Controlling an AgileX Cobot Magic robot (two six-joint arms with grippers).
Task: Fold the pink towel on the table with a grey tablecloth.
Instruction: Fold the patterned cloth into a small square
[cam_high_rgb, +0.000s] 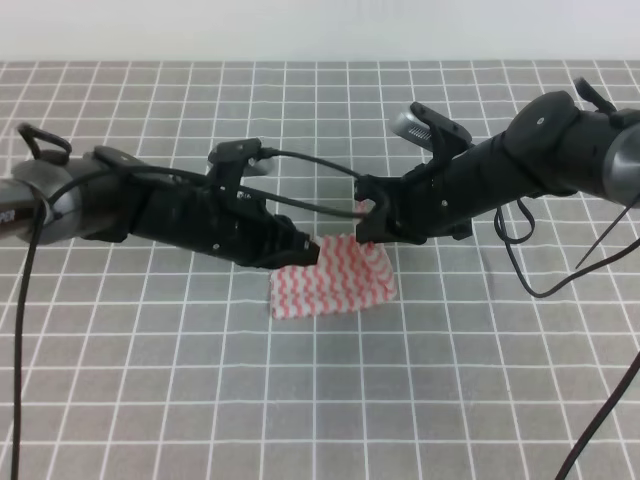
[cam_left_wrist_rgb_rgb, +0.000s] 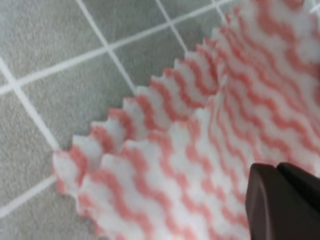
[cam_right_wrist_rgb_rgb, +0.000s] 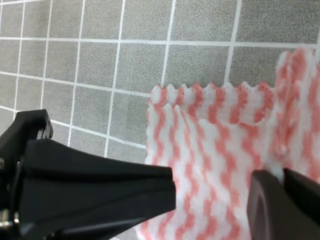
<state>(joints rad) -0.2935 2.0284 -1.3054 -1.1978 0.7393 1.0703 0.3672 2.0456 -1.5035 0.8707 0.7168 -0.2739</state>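
The pink towel (cam_high_rgb: 332, 282), white with pink wavy stripes, lies in a small layered rectangle on the table with a grey tablecloth (cam_high_rgb: 150, 380). My left gripper (cam_high_rgb: 312, 250) is at its upper left corner. In the left wrist view the dark fingers (cam_left_wrist_rgb_rgb: 285, 200) are pressed together with the towel (cam_left_wrist_rgb_rgb: 165, 165) lying beneath them. At the upper right corner my right gripper (cam_high_rgb: 368, 222) holds a bit of pink cloth lifted off the table. Its right wrist view shows shut fingers (cam_right_wrist_rgb_rgb: 285, 205) on the towel (cam_right_wrist_rgb_rgb: 210, 145), with the left gripper (cam_right_wrist_rgb_rgb: 167, 185) close beside them.
Both black arms stretch in from the left and right edges and meet over the towel. Black cables (cam_high_rgb: 540, 280) hang from the right arm, and another cable (cam_high_rgb: 20, 330) drops along the left edge. Gridded grey cloth surrounds the towel on all sides.
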